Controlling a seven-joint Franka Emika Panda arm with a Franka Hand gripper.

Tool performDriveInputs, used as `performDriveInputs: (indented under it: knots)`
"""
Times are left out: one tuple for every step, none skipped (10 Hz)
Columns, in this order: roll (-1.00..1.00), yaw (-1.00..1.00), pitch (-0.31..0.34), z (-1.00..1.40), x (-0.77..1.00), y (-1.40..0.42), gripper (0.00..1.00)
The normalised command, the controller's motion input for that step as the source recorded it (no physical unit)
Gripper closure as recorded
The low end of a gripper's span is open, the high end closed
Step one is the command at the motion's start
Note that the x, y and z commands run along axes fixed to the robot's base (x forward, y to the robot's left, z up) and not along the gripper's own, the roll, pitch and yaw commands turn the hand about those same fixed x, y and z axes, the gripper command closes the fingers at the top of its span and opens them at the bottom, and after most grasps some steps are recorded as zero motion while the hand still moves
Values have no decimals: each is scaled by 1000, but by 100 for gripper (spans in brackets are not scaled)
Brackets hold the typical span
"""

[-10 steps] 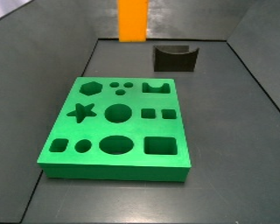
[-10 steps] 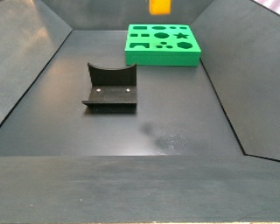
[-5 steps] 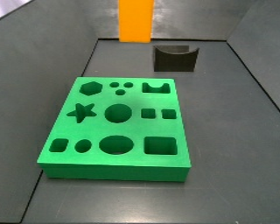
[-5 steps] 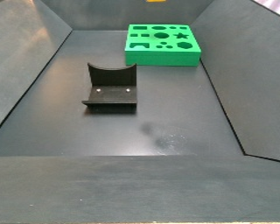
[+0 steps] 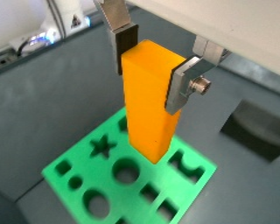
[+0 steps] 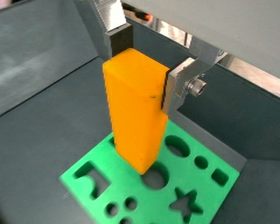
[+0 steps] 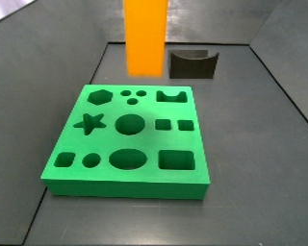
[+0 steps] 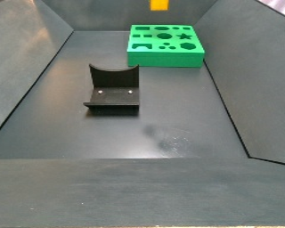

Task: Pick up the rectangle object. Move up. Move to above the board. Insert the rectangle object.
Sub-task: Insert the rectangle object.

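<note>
The gripper (image 5: 150, 59) is clamped on the rectangle object (image 5: 152, 101), its two flat silver fingers (image 5: 184, 85) pressed against opposite faces of the block near its upper end. Both wrist views show this hold: the bright orange block hangs upright between the plates, and its lower end is in the air above the board (image 5: 78, 160), not touching it. In a wrist view the block's lower end covers part of the green slab's middle, with the star cutout (image 5: 104, 147) and round holes showing around it. In a wrist view taken from another angle, the gripper (image 6: 143, 63) holds the rectangle object (image 6: 136, 107) the same way over the board (image 6: 95, 171).

In a side view the rectangle object (image 7: 145, 36) runs off the upper edge of the picture, so the gripper itself is out of frame there; the block's lower end sits above the far edge of the board (image 7: 131, 190), clear of the green surface. The board lies flat on the dark floor, with its star, hexagon, circles and squares all open. A short dark grey block (image 7: 192, 63) with a curved notch stands on the floor beyond the board's far right corner, apart from it.

In a side view from the opposite end, only a small orange tip of the rectangle object (image 8: 159, 4) shows at the top edge, above the board (image 8: 166, 55) at the far end. The dark grey block (image 8: 111, 88) sits nearer, left of centre, well apart from the board
</note>
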Motion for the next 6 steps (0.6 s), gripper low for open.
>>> performDriveInputs:
  knots:
    - [47, 0, -87, -500, 46, -1000, 100]
    - [71, 0, -90, -454, 137, -1000, 100]
    - [116, 0, -77, -400, 289, -1000, 100]
    - [167, 0, -70, -474, 474, -829, 100]
    - [191, 0, -11, -383, 669, -643, 100]
    - [186, 0, 0, -289, 580, -557, 100]
